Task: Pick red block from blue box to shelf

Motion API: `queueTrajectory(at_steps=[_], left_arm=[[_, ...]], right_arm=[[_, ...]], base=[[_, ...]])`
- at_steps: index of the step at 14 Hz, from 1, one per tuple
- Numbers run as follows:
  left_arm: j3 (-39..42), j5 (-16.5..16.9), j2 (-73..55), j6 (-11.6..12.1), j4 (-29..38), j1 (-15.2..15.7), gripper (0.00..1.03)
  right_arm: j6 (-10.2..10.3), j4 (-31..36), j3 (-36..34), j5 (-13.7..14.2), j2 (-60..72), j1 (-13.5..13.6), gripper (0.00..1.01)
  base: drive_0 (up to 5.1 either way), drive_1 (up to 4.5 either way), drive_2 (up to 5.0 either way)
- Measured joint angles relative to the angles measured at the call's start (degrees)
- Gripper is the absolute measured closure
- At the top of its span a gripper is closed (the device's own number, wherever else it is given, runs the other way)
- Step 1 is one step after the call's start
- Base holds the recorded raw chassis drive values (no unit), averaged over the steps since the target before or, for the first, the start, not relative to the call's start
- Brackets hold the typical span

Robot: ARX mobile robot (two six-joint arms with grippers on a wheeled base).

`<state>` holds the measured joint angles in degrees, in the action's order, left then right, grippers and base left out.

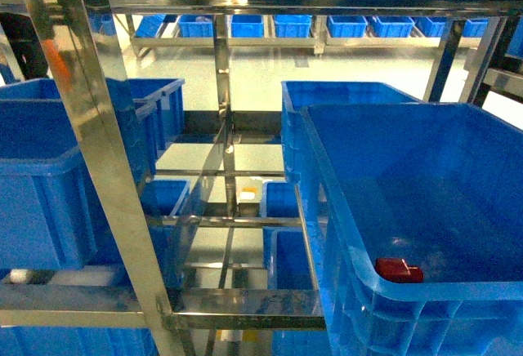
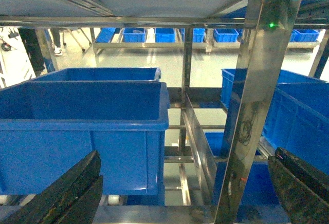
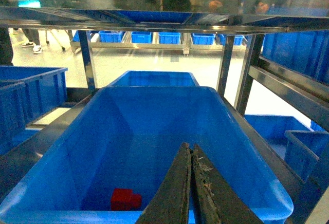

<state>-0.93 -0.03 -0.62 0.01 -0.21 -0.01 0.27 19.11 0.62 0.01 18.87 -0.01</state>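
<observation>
Red block lies at the near end of the blue box floor. Right gripper hovers above, jaws pressed together, empty; descending like that could knock the block aside instead of grasping

The blue box rim partly hides the red block.

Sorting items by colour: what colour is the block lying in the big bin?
Red; the block shows best in the right wrist view, near the bin's front wall.
</observation>
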Motion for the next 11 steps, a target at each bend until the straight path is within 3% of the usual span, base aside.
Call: queueTrajectory(at_steps=[7, 8, 9, 11], left_arm=[[0.00, 0.00, 0.00, 0.00, 0.00, 0.00, 0.05], [0.00, 0.00, 0.00, 0.00, -0.02, 0.00, 0.05], [0.00, -0.09, 0.00, 0.00, -0.02, 0.00, 0.05], [0.00, -0.07, 0.00, 0.00, -0.02, 0.00, 0.05]], right_arm=[[0.00, -8.96, 0.00, 0.00, -8.90, 0.00, 0.99], [-0.02, -11.52, 0.04, 0.00, -10.49, 0.00, 0.99], [-0.04, -19.58, 0.04, -0.02, -17.86, 0.00, 0.99], [-0.02, -19.80, 0.04, 0.02, -18.58, 0.00, 0.99]], base=[[0.0, 0.00, 0.0], [0.0, 0.00, 0.0], [0.0, 0.00, 0.0], [0.0, 0.00, 0.0]])
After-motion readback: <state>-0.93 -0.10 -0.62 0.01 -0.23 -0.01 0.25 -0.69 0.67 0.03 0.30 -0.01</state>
